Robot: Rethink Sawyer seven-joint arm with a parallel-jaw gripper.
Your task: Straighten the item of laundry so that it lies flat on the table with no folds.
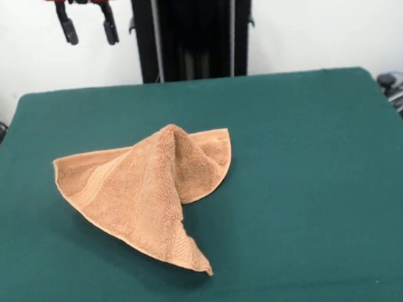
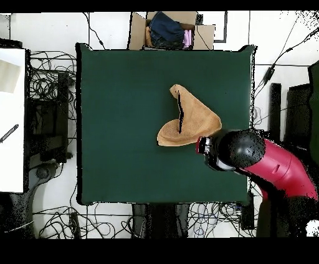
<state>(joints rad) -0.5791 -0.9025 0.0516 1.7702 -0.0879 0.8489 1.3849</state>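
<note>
Orange-tan towel [image 1: 145,192] lay folded at the green desk's [image 1: 319,182] centre; the gripper [image 1: 88,25] hung wide, empty, toward eleven o'clock. Pinching both layers risked dragging the fold along.

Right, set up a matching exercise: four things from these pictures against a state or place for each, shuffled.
Things:
1. towel
2. gripper
3. table
4. cardboard box

States or places:
A. raised, open, holding nothing
B. on the floor beyond the table's edge, with clothes inside
C. folded over itself into a peaked heap
D. covered in dark green cloth

Pairs: 1-C, 2-A, 3-D, 4-B
</note>
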